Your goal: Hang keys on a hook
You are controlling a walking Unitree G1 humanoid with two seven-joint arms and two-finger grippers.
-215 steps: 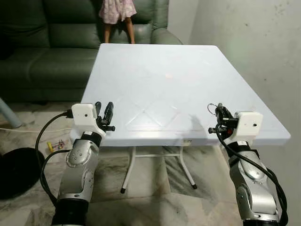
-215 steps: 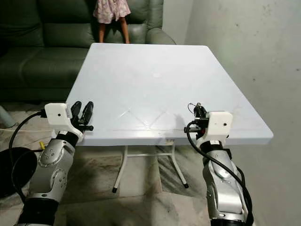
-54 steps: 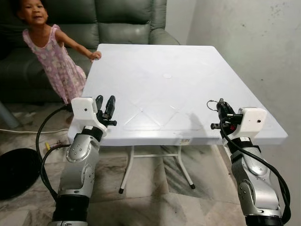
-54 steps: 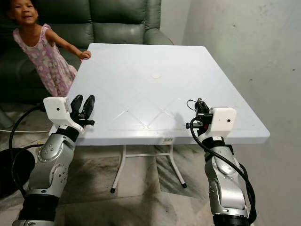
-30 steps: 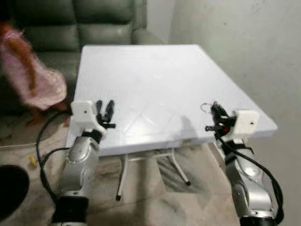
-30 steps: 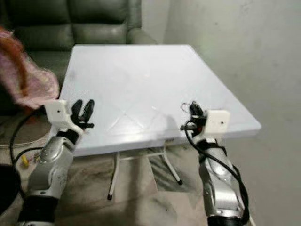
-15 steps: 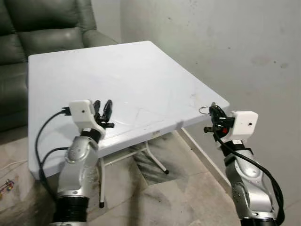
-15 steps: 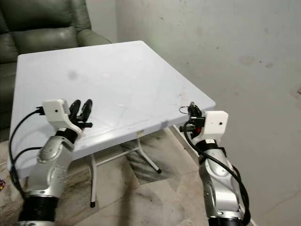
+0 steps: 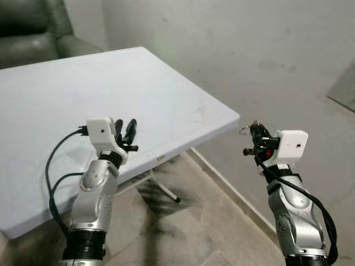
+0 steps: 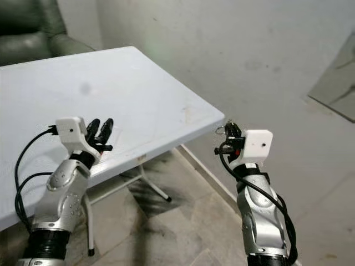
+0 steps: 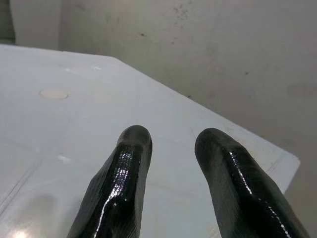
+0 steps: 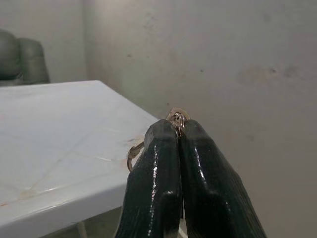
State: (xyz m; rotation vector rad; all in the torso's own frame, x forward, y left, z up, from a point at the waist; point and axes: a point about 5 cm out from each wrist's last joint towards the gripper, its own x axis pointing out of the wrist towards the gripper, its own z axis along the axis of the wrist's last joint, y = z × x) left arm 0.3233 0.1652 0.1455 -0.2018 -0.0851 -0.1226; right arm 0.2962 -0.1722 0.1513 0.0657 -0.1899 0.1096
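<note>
Turning right, the camera has swung the sofa [image 9: 28, 27] nearly out and brought the wall [image 9: 233, 50] ahead. Right gripper [image 9: 255, 133] pinches the keys [image 12: 176, 119] past the table [image 9: 66, 94] corner; left gripper [image 9: 126, 131], narrowly parted, hovers over the table.

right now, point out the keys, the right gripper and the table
keys [image 12: 176, 118]: right wrist view, on the metal ring poking out above the fingertips
right gripper [image 12: 178, 128]: right wrist view, between its two fingertips
table [image 9: 166, 88]: left eye view, on the bare white top
</note>
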